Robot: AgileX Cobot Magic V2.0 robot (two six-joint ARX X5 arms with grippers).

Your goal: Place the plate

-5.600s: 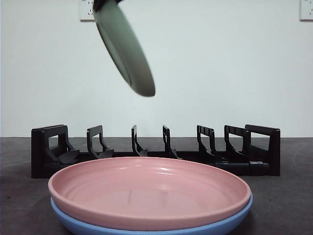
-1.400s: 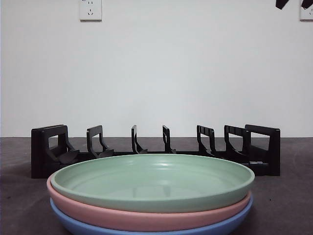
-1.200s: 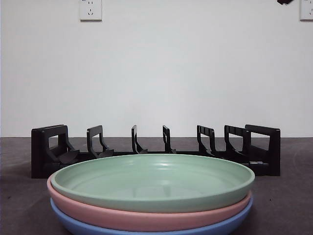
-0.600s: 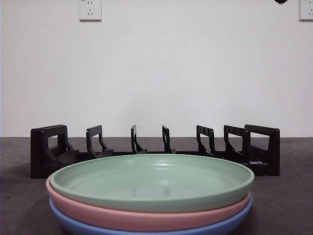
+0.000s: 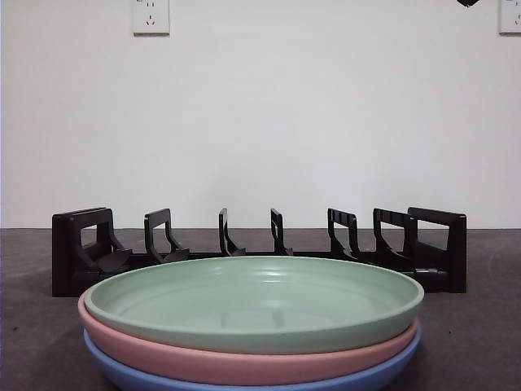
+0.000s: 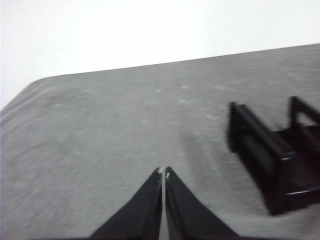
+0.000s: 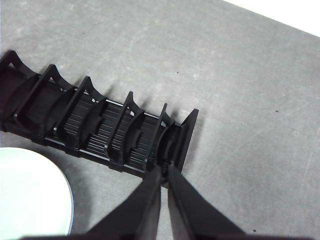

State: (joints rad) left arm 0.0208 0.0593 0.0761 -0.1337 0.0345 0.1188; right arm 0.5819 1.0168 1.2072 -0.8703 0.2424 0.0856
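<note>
Front view shows three plates in a stack on the dark table (image 5: 472,342). The green plate (image 5: 252,301) is on top, lying flat. Under it is the pink plate (image 5: 163,354), and the blue plate (image 5: 244,383) is at the bottom. The stack sits just in front of the black rack (image 5: 260,248), whose slots hold nothing. A small black tip (image 5: 468,3) pokes in at about 1 o'clock, far above the plates.

Right wrist view looks down on the rack (image 7: 95,125). The right gripper (image 7: 164,172) hangs high over one end of it, with its jaws pressed almost together and holding nothing. An edge of the green plate (image 7: 30,195) shows at about 8 o'clock.

Left wrist view shows the left gripper (image 6: 163,172) over bare table, jaws closed tight and holding nothing. One end of the rack (image 6: 275,155) sits at 3 o'clock.
</note>
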